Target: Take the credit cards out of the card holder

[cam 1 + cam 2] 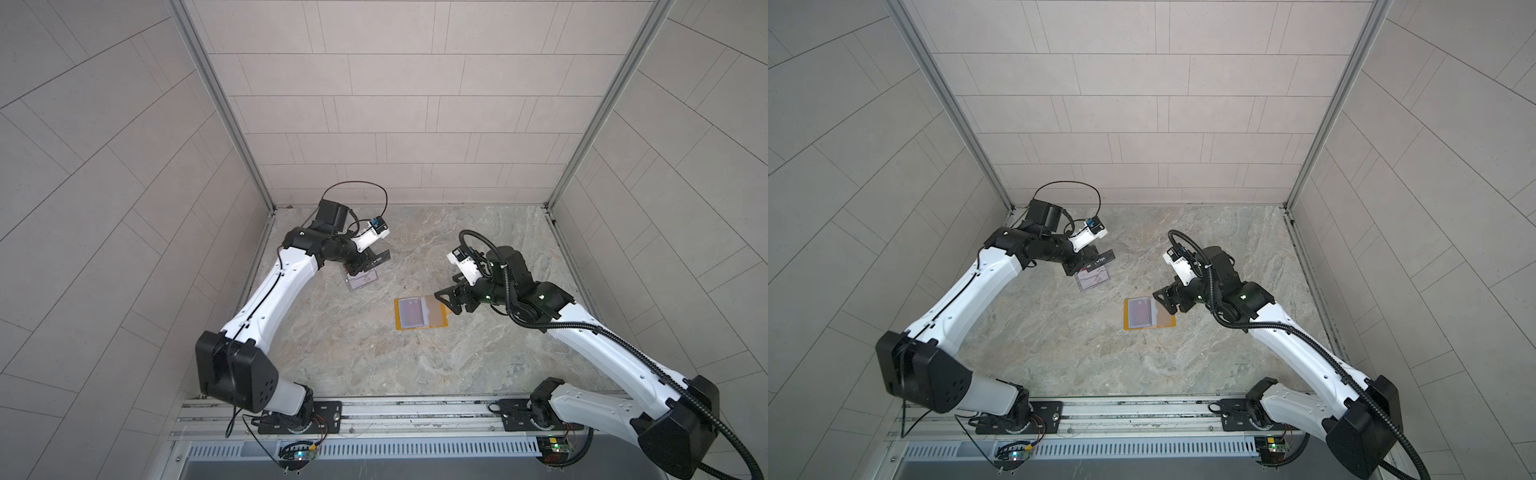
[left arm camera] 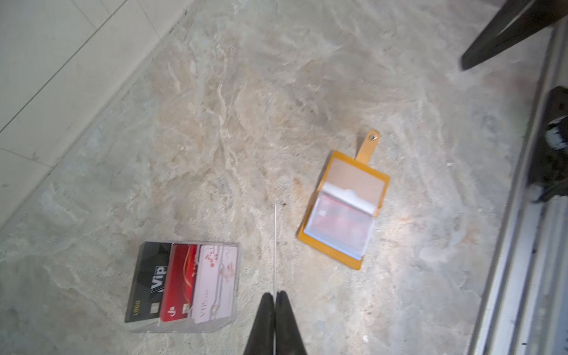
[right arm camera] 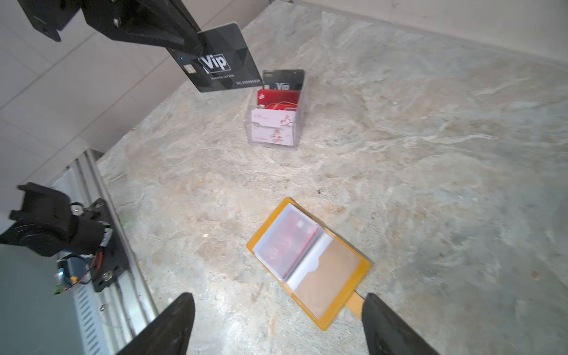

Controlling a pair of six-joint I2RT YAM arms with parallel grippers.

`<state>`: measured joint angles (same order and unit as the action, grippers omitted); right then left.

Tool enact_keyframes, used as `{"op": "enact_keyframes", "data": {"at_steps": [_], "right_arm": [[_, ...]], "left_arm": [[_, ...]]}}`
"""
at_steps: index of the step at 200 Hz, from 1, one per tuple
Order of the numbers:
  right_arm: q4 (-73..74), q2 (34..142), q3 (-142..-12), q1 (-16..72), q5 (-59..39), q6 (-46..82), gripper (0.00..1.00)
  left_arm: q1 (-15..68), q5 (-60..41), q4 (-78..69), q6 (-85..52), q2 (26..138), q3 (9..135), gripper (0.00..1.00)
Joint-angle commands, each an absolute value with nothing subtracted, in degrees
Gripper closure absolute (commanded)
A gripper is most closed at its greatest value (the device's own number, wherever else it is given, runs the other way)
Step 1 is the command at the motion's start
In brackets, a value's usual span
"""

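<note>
On the marbled table (image 1: 365,357), about the middle, the card holder (image 1: 420,314) lies open and flat with its clear sleeves (image 2: 349,196) facing up; a red credit card (image 3: 287,244) shows through the top sleeve on the left half, though the plastic blurs it and I cannot tell whether more lie beneath; the strap tab (image 2: 368,144) sticks out to the right. The right hand (image 3: 278,296) hangs just over that right edge, jaws spread wide and nothing between them; one finger (image 3: 385,322) stands beside the tab. To the far left the left hand (image 1: 363,265) is clamped tight on a black Vip card (image 3: 226,60), held in the air above a clear acrylic box (image 2: 184,328); the box stands on the table well apart from the holder and carries other cards (image 2: 181,282), black, red and pale pink, in its tiers.
</note>
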<state>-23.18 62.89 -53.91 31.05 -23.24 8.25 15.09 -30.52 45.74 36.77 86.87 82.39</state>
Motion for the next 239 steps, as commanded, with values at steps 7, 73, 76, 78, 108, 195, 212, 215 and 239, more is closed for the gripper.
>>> {"op": "enact_keyframes", "data": {"at_steps": [7,73,76,78,108,195,212,215,239], "right_arm": [[-23.62,62.53,-53.01,30.11,-14.65,8.07,0.12],[-22.42,61.7,-50.72,29.48,-13.88,8.4,0.12],[-22.39,61.7,-50.72,29.46,-14.0,8.36,0.12],[-22.41,61.7,-50.72,29.43,-14.09,8.37,0.11],[-22.05,62.03,-50.46,29.14,-14.15,8.58,0.11],[-21.97,62.18,-50.56,27.85,-16.57,9.69,0.11],[-21.88,62.0,-50.31,27.85,-16.6,9.89,0.12],[-21.88,61.97,-50.23,27.83,-16.57,9.9,0.12],[-21.88,61.53,-49.99,27.75,-16.54,9.93,0.11]], "left_arm": [[11.48,-25.63,44.39,42.89,93.1,87.93,1.0],[5.93,-26.69,42.75,47.1,105.58,93.43,1.0],[5.81,-26.84,42.8,47.23,105.97,93.57,1.0],[5.74,-26.92,42.82,47.27,106.23,93.71,1.0],[4.14,-28.36,42.89,47.44,109.51,96.16,1.0],[2.07,-30.95,45.62,49.62,114.23,96.33,1.0],[1.87,-31.09,46.14,49.96,114.82,96.26,1.0],[1.85,-31.11,46.14,49.94,114.84,96.24,1.0],[1.8,-31.44,45.97,50.63,115.45,96.1,1.0]]}}
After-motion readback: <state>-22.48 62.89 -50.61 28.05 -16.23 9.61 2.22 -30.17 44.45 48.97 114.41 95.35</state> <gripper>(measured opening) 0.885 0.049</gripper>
